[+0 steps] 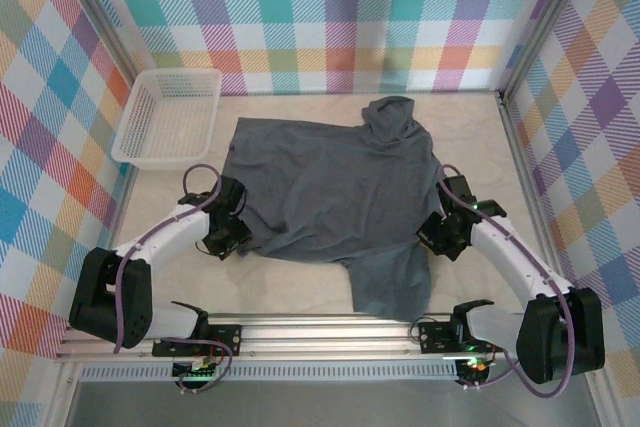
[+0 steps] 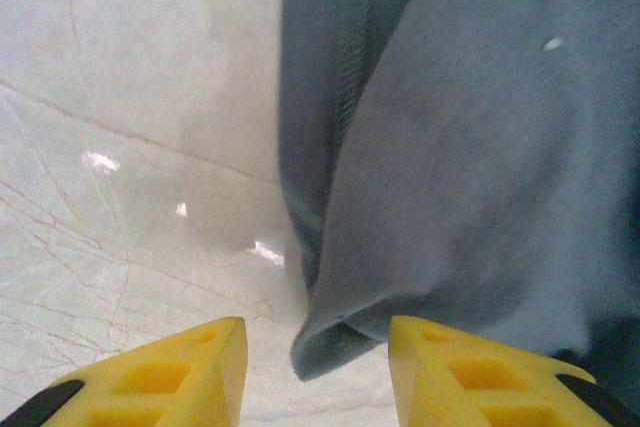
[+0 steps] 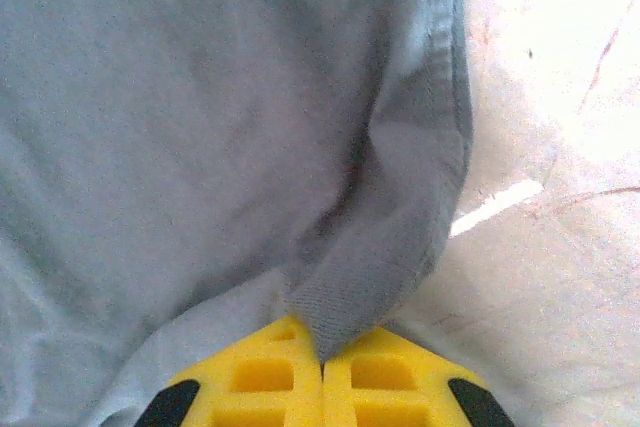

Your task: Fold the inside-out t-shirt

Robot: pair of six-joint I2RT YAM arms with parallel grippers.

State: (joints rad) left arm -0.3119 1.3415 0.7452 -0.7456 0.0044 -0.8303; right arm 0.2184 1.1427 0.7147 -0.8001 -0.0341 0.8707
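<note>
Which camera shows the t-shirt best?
The top external view: the whole t-shirt lies spread on the table. The left wrist view shows a folded edge near the open left end effector; the right wrist view shows a hem pinched in the right end effector.

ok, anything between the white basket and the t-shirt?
Nothing. In the top view, only a narrow strip of bare table separates the basket from the t-shirt.
</note>
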